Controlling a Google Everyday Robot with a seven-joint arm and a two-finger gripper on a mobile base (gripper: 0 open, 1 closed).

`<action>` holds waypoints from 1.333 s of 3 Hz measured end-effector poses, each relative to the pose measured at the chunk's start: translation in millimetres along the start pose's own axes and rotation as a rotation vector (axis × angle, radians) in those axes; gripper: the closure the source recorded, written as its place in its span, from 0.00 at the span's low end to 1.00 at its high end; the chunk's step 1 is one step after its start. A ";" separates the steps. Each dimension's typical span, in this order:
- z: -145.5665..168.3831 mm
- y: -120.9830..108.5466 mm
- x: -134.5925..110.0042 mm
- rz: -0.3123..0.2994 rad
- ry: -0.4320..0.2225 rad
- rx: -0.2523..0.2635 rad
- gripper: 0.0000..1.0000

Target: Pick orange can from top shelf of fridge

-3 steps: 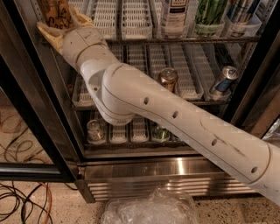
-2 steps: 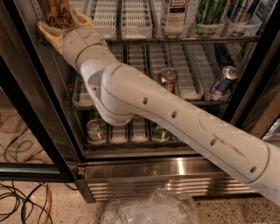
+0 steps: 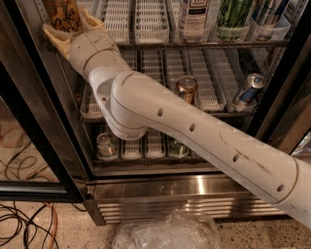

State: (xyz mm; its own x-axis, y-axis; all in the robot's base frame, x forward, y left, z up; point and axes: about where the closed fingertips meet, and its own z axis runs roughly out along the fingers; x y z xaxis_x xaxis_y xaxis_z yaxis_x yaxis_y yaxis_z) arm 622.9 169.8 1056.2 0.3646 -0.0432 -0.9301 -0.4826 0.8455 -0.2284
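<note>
The orange can [image 3: 62, 14] stands at the far left of the fridge's top shelf [image 3: 204, 44], its upper part cut off by the frame's top edge. My gripper [image 3: 68, 23] is at the top left, its tan fingers [image 3: 52, 36] on either side of the can and part open. My white arm runs from the lower right diagonally up to it, hiding part of the middle shelf. The fridge [image 3: 43, 146] has a black frame and its door stands open.
A copper-gold can [image 3: 186, 88] and a tilted blue-and-silver can [image 3: 249, 87] sit on the middle rack. Bottles [image 3: 194, 17] stand on the top shelf to the right. Cans [image 3: 106, 145] are on the lowest rack. A plastic bag [image 3: 167, 233] and cables [image 3: 24, 228] lie on the floor.
</note>
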 end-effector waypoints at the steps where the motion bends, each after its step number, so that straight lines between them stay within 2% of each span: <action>1: 0.1 1.5 -0.6 0.000 0.000 0.000 0.33; 4: 0.4 -2.1 -0.7 0.001 0.005 0.019 0.33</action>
State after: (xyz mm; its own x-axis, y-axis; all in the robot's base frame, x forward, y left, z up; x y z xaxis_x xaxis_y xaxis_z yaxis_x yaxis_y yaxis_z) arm 623.9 168.3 1057.4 0.3597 -0.0451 -0.9320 -0.4682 0.8553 -0.2221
